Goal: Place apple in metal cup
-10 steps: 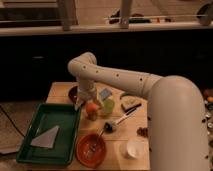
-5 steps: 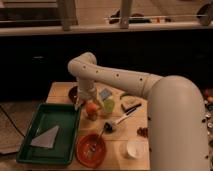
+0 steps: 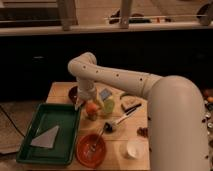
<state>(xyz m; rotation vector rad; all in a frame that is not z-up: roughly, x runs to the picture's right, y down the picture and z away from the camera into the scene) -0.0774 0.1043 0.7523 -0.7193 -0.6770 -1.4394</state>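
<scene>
The apple (image 3: pixel 91 108) is small, round and orange-red, near the middle of the wooden table (image 3: pixel 60 91). Just under it shows a small dark shape that looks like the metal cup (image 3: pixel 92 117); the apple seems to rest at its mouth. My gripper (image 3: pixel 84 98) hangs from the white arm just up and left of the apple, very close to it; I cannot tell whether it touches the fruit. A taller yellow-green object (image 3: pixel 108 106) stands right of the apple.
A green tray (image 3: pixel 64 116) with a grey wedge lies front left. An orange bowl (image 3: pixel 91 149), a white cup (image 3: pixel 134 148), a spoon (image 3: pixel 121 119), a dark brown bowl (image 3: pixel 73 92) and a packet (image 3: pixel 131 105) surround the apple.
</scene>
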